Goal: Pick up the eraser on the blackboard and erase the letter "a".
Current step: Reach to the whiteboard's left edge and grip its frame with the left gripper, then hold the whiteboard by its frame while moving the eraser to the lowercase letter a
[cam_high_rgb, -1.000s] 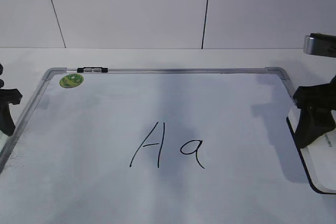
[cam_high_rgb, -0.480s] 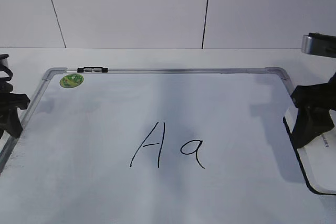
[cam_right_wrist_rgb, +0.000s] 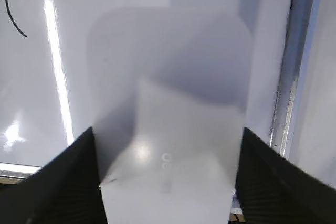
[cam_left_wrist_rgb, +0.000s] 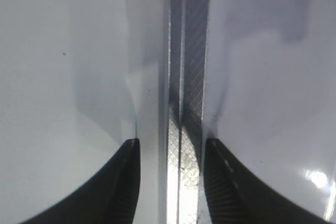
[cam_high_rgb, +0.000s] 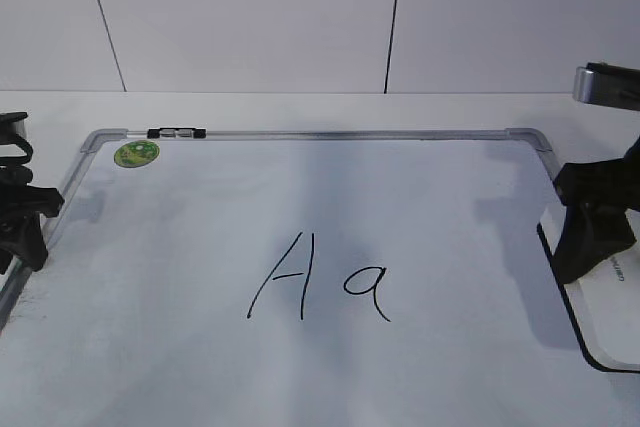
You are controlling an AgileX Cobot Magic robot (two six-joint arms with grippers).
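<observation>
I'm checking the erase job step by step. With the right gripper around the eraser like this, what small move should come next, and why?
Probably carry the eraser left toward the letter "a". The right gripper has a finger on each side of it, seemingly gripping, at the blackboard's right edge, and the "a" is unerased beside the capital "A". Whether the eraser is lifted cannot be told.

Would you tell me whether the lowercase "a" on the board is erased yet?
Not erased: the letter "a" stands whole beside the capital "A" on the blackboard.
</observation>
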